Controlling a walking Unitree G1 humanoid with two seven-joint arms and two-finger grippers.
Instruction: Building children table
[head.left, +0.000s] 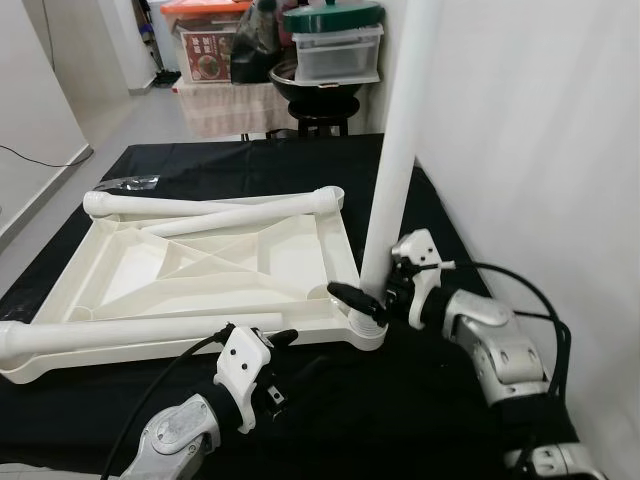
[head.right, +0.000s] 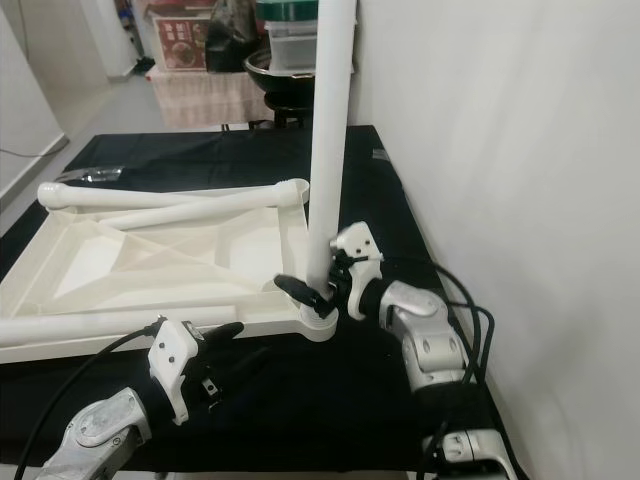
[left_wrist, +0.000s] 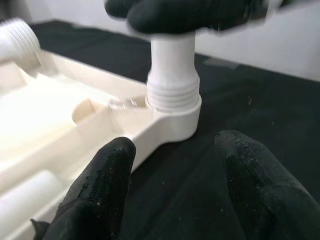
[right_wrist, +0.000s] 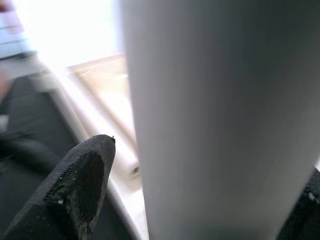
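A white tabletop (head.left: 200, 265) lies upside down on the black-covered surface (head.left: 400, 400), with loose legs (head.left: 215, 205) resting across it. One leg (head.left: 395, 170) stands upright in the tabletop's near right corner socket (head.left: 365, 330). The right gripper (head.left: 368, 300) has its fingers clasped around that leg just above the socket. The left gripper (head.left: 290, 350) hovers near the tabletop's front edge, its fingers (left_wrist: 100, 190) spread and empty.
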